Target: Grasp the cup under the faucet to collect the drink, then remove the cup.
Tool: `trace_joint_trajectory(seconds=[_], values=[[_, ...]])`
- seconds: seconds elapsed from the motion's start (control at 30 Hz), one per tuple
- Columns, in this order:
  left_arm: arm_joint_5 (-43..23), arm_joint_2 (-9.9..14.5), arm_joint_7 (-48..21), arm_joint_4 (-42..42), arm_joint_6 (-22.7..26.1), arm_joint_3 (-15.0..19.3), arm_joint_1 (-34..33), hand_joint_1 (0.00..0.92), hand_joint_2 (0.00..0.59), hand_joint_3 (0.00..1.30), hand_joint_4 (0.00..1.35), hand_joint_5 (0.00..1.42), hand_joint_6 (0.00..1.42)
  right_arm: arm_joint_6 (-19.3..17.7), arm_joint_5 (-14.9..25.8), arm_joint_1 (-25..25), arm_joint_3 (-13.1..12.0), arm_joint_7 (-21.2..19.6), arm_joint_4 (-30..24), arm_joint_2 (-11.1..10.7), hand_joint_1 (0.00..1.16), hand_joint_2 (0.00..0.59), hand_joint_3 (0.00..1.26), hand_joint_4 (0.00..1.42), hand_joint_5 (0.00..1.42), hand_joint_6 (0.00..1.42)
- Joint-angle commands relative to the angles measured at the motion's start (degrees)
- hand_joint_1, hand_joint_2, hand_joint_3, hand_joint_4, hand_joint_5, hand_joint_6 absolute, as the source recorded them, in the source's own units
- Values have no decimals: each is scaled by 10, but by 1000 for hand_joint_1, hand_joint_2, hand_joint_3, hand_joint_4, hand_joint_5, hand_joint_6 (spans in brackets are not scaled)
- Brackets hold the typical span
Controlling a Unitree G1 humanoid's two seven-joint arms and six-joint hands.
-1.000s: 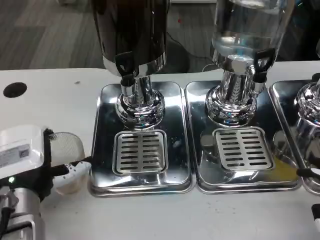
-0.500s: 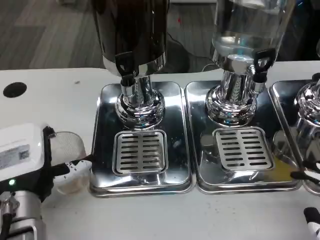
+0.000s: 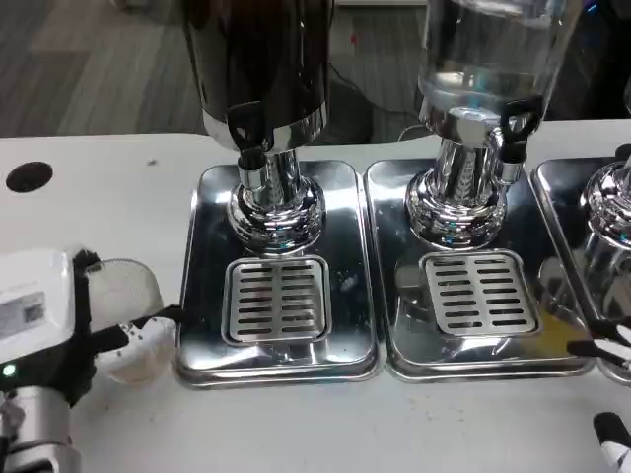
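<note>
The cup (image 3: 128, 320) sits on the white table (image 3: 99, 187), just left of the dark dispenser's tray (image 3: 202, 296), not under its faucet (image 3: 251, 163). Keep it upright and carry it level over the grate (image 3: 277, 301). Your left hand (image 3: 49, 325) wraps it, fingers closed on its side. Your right hand (image 3: 611, 394) is open.

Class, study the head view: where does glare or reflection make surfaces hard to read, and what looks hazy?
Head view: the chrome trays and dispenser bases mirror the overhead light, washing out detail; the clear cup in the left hand reads hazy and low-contrast against the white table.
</note>
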Motion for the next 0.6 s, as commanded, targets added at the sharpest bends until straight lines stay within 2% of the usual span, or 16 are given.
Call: trace_joint_trajectory(seconds=[0.03,0.33,0.6], values=[[-1,6,16,-41,-11,13,7,334,128,533,628,850,945,-10,-3,0,3,0,3,1,445,458,246,99,72,0],[-7,-2,8,-71,-15,21,0,334,128,533,628,851,948,-14,-1,2,7,2,1,1,458,456,244,99,72,0],[3,-29,5,-44,-12,-12,-40,334,129,533,628,851,951,-26,5,10,4,1,10,-2,467,456,244,99,72,0]])
